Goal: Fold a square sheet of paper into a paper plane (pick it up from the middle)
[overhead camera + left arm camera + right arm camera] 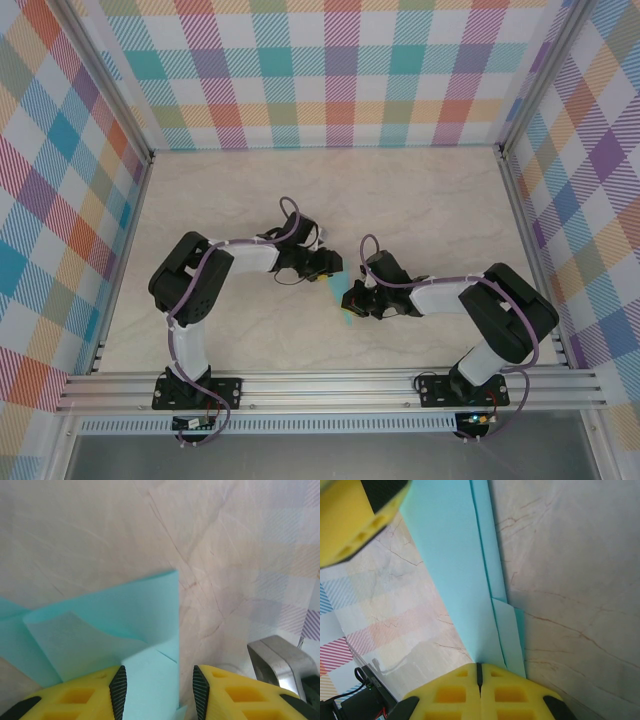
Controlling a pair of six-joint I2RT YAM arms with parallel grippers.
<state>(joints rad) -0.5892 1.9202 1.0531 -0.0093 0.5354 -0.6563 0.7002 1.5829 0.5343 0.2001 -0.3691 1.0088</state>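
We see our right fingers [510, 695], yellow, pressed flat together on the near end of the turquoise paper [455, 555]. Its folded layers run away over the marbled counter [570, 555]. At the far end the left finger [350, 525], yellow with a black pad, sits just beside the paper.

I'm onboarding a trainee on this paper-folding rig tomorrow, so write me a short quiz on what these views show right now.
1. True or false: the right pincer is shut on the turquoise paper.
2. In the left wrist view, how does the left pincer stand? A) pressed shut with nothing in it; B) jaws apart, with paper lying between them; C) closed around a pen.
3. In a few words: what pattern covers the walls around the table?

Key: 1 true. 2 B. 3 a coloured check, or plaid.
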